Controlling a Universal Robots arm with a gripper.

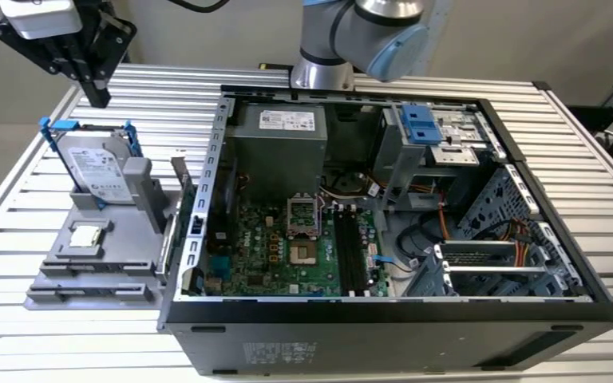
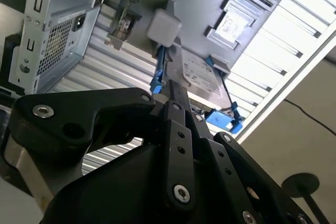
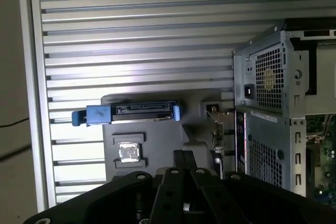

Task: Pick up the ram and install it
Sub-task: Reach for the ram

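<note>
Hovering above the parts tray, with the pick not yet begun: this looks like the approach step.
The end effector [image 1: 96, 94] hangs high at the exterior view's far left, fingers pressed together and empty. The ram [image 1: 179, 177] seems to be the thin stick upright in a holder at the tray's [image 1: 61, 291] near end; the computer case's memory slots [image 1: 351, 247] look bare. A grasp would need spread fingers square over that thin edge. Slatted metal table [image 1: 29, 327], plain pale wall [image 1: 211, 36] behind.

Open air around claw [image 1: 96, 99], upright drive [image 1: 99, 163] beneath it, case wall [image 1: 207, 183] just beside holder [image 1: 104, 259], bare slatted desk [image 1: 168, 88] behind
</note>
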